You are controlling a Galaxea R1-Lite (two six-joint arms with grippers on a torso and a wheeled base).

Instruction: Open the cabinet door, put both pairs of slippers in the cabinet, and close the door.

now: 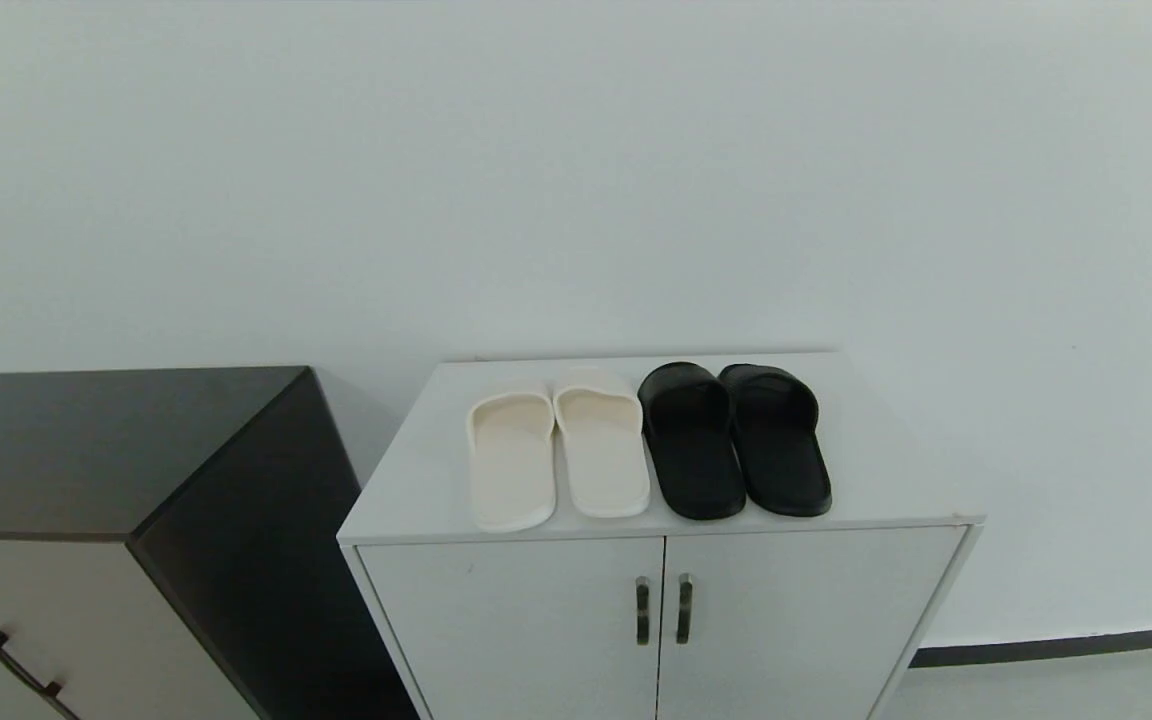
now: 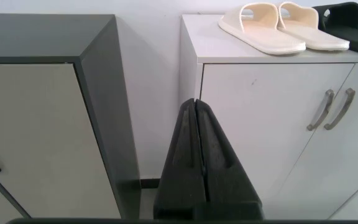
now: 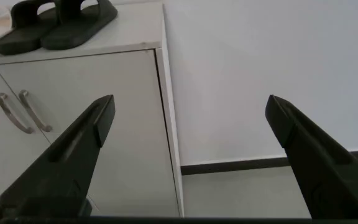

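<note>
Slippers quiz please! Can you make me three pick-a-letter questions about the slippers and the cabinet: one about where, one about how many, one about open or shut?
1. Where do the cream slippers and black slippers sit?
A. On the floor
B. On top of the white cabinet
C. On a chair

2. How many slippers are there in all?
A. Two
B. Four
C. Six

3. How are the white cabinet's doors?
A. Both shut
B. One open
C. Both open

Answers:
1 B, they lie side by side on its top.
2 B, two cream plus two black.
3 A, both doors sit flush with their handles close together.
</note>
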